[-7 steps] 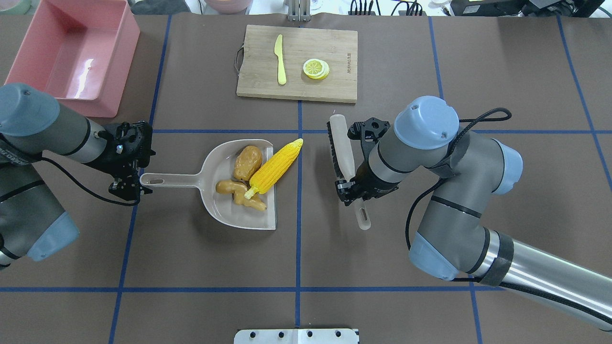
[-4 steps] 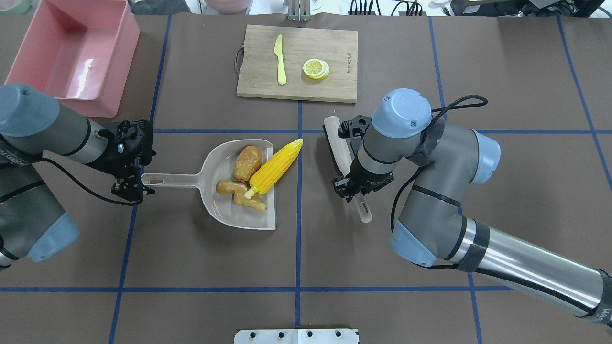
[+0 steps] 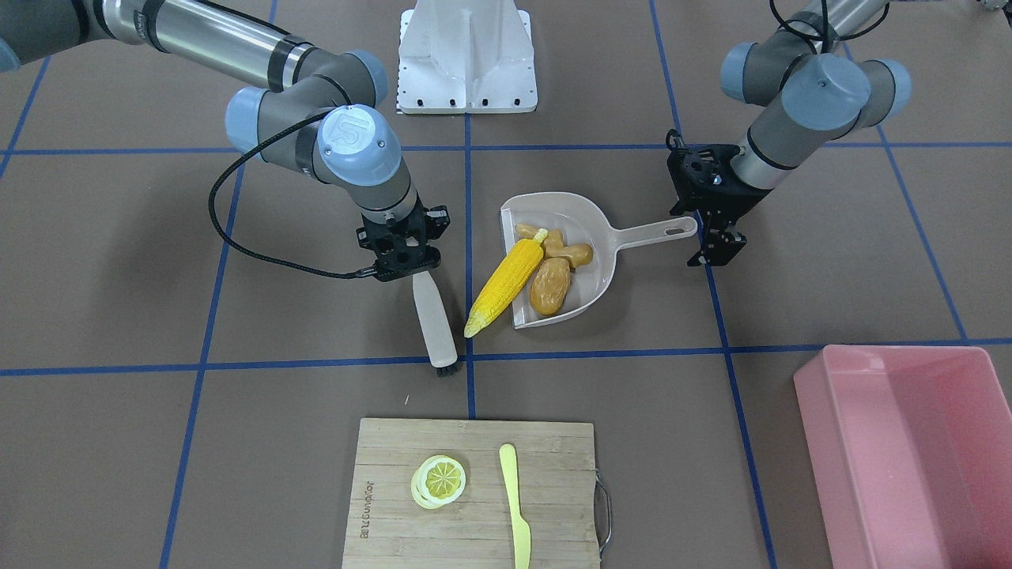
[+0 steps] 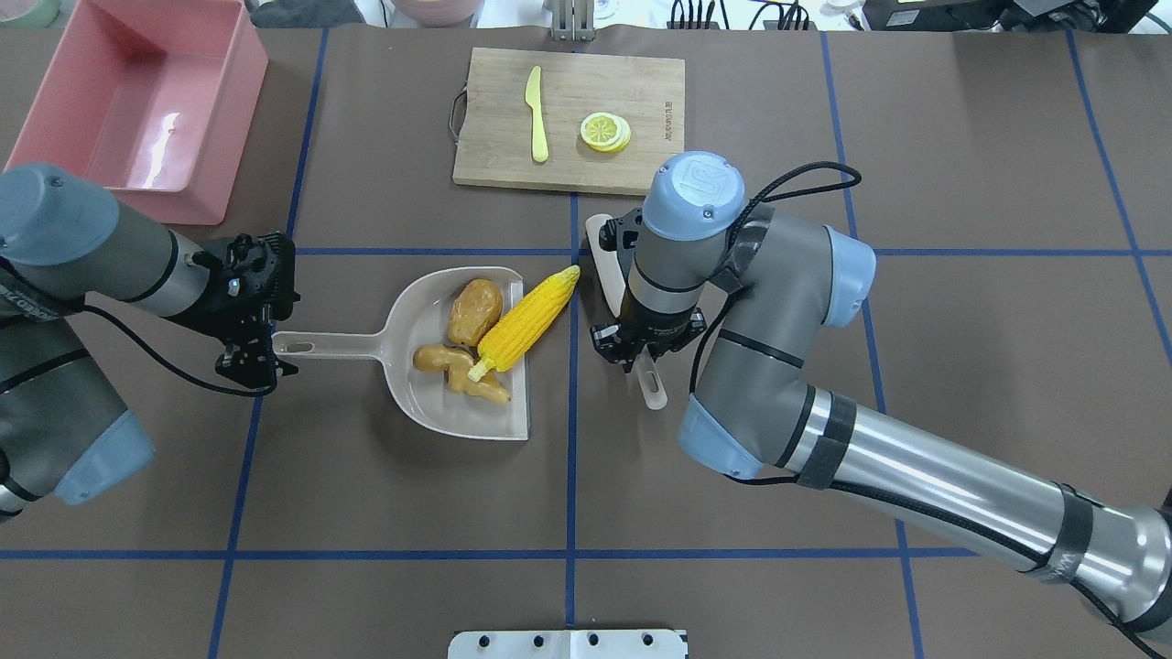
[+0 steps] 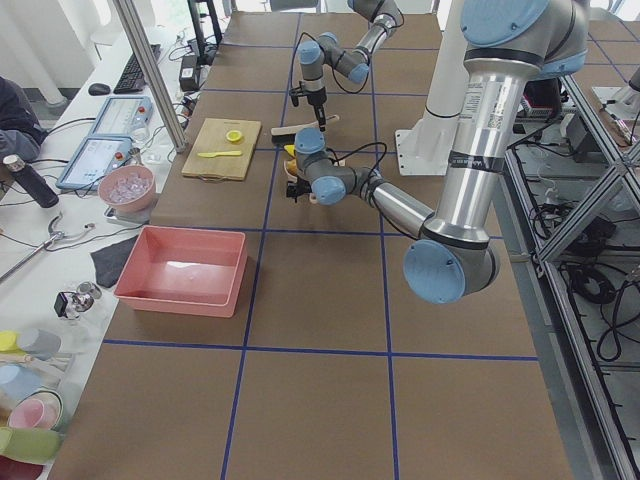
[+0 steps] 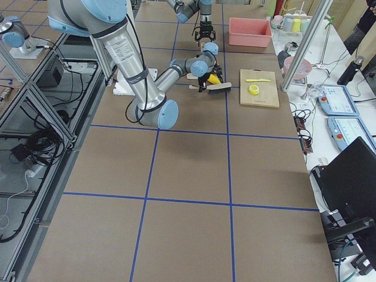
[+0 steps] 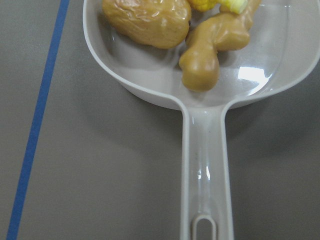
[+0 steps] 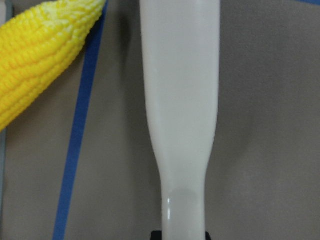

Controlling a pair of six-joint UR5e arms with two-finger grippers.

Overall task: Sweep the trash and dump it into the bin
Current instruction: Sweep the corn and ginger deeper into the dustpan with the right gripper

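The right gripper [image 3: 402, 254] is clamping the handle of a white brush [image 3: 433, 320], whose dark bristles are pointing toward the counter's far edge from the robot. Mid-counter, a beige dustpan [image 3: 610, 261] is holding the ginger root [image 3: 563, 248] and potato-like lump [image 3: 550, 286], while the corn cob [image 3: 506, 286] is lying across its open lip, tip sticking out. The left gripper [image 3: 715, 239] is hanging at the handle's end; whether it is gripping is unclear. The pink bin [image 3: 822, 411] is sitting in the far left corner.
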